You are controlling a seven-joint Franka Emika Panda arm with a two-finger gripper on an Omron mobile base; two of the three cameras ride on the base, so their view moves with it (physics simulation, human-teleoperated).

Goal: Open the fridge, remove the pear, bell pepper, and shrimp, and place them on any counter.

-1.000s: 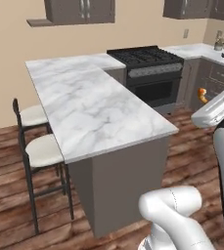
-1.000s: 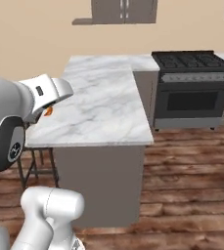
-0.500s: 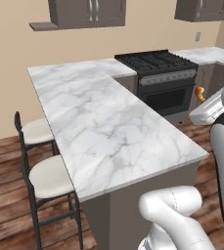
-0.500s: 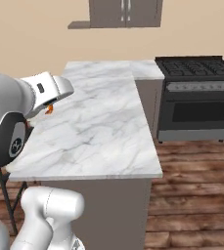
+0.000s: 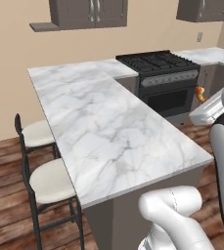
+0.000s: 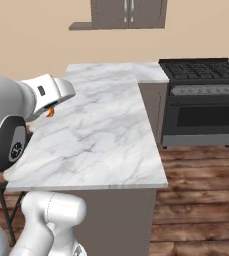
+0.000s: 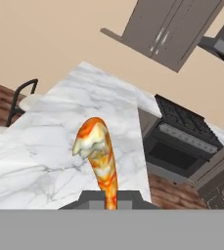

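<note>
Carrying the shrimp [image 7: 99, 155] pinched lengthwise in my gripper [image 7: 110, 197], I hold it short of the counter [image 7: 69, 146], which lies ahead and below.

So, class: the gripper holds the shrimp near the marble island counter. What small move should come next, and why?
Probably carry the shrimp forward over the counter and lower it. The gripper is shut on it, held above and beside the slab's near edge, not yet over open marble.

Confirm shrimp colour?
Orange with creamy white marbling; the shrimp, clamped in the gripper, shows best in the hand view.
</note>
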